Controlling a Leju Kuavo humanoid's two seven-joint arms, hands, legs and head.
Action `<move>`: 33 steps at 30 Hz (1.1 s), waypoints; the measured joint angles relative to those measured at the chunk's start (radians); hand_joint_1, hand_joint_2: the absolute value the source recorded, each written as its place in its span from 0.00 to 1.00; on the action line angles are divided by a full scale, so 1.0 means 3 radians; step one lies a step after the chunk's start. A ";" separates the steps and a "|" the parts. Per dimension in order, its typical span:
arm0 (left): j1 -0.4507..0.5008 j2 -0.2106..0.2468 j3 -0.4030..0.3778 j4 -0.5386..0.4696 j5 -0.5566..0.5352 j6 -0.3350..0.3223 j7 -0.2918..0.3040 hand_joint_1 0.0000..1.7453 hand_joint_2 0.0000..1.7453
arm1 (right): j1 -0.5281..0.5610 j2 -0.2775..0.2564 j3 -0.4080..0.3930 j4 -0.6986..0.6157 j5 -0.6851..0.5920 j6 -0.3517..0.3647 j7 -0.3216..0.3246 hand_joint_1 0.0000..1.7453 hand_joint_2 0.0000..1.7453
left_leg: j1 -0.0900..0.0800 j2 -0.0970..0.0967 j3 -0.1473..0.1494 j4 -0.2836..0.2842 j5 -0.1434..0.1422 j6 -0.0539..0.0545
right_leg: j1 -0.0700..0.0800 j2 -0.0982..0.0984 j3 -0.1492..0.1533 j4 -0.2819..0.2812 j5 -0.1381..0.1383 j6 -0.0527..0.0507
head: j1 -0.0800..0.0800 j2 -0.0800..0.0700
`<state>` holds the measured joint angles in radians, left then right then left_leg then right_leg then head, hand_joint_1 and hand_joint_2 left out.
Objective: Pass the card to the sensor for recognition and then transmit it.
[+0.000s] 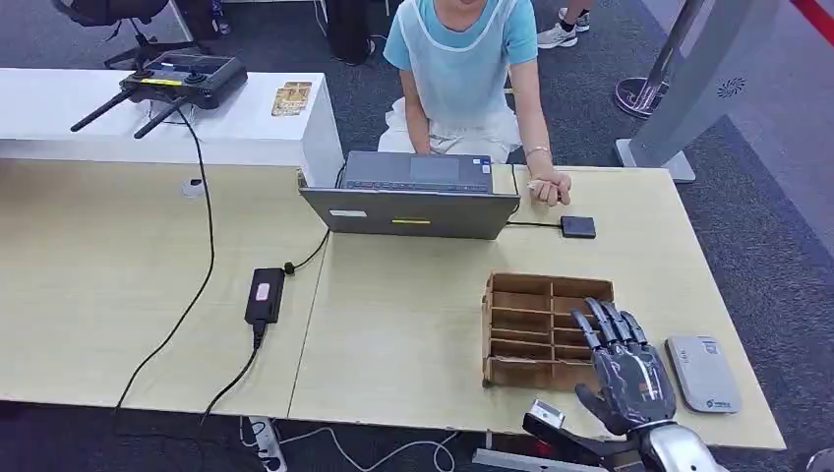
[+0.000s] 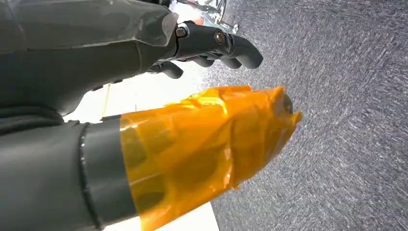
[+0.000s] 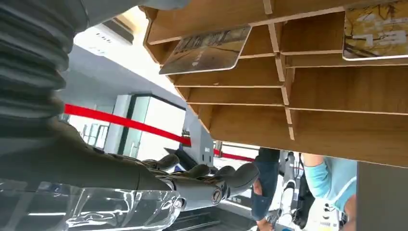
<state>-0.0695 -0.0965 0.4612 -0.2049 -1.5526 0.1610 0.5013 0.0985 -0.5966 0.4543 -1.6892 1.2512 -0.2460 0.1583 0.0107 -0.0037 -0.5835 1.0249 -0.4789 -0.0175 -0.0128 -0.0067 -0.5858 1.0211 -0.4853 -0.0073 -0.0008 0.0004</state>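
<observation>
Right hand (image 1: 629,369): hovers over the near right corner of the brown slotted cardboard card rack (image 1: 521,329), dark fingers (image 1: 602,323) apart and stretched forward, holding nothing
Left hand (image 2: 144,43): seen from its wrist above grey carpet, fingers loosely curled with nothing in them, thumb wrapped in orange film
Cards: two counted in the right wrist view, a thin printed plastic card (image 3: 207,48) leaning in one slot and another printed card (image 3: 375,31) in a neighbouring slot
Handling: likely light, stiff, slick; best pinched by the exposed edge standing out of its slot, flat faces between thumb and finger
Sensor: one flat grey rounded reader (image 1: 703,374) on the pale wood tabletop (image 1: 413,334), just right of the hand
Others: one grey laptop (image 1: 413,197), one seated person (image 1: 457,59) behind it
</observation>
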 joint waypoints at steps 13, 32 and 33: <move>0.0000 0.0000 0.0000 0.0000 -0.0009 -0.0004 0.0000 0.00 0.00 | -0.0012 0.0000 0.0000 0.0013 -0.0010 0.0003 0.0000 0.29 1.00 | 0.0000 0.0000 0.0000 0.0000 0.0000 0.0000 | 0.0000 0.0000 0.0000 0.0000 0.0000 0.0000 | 0.0000 0.0000; 0.0000 0.0000 0.0000 0.0000 -0.0032 -0.0009 0.0000 0.00 0.00 | -0.0013 0.0000 0.0000 0.0022 -0.0011 0.0008 0.0000 0.42 1.00 | 0.0000 0.0000 0.0000 0.0000 0.0000 0.0000 | 0.0000 0.0000 0.0000 0.0000 0.0000 0.0000 | 0.0000 -0.0001; 0.0000 0.0000 0.0000 0.0000 -0.0033 -0.0009 0.0000 0.00 0.00 | -0.0013 0.0000 0.0000 0.0022 -0.0014 0.0010 0.0000 0.59 1.00 | 0.0000 0.0000 0.0000 0.0000 0.0000 0.0000 | 0.0000 0.0000 0.0000 0.0000 0.0000 0.0000 | 0.0000 0.0000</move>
<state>-0.0695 -0.0965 0.4612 -0.2049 -1.5625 0.1583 0.5013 0.0947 -0.5966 0.4543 -1.6827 1.2470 -0.2430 0.1583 0.0107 -0.0037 -0.5835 1.0249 -0.4788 -0.0175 -0.0128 -0.0067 -0.5857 1.0211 -0.4852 -0.0073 -0.0008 0.0004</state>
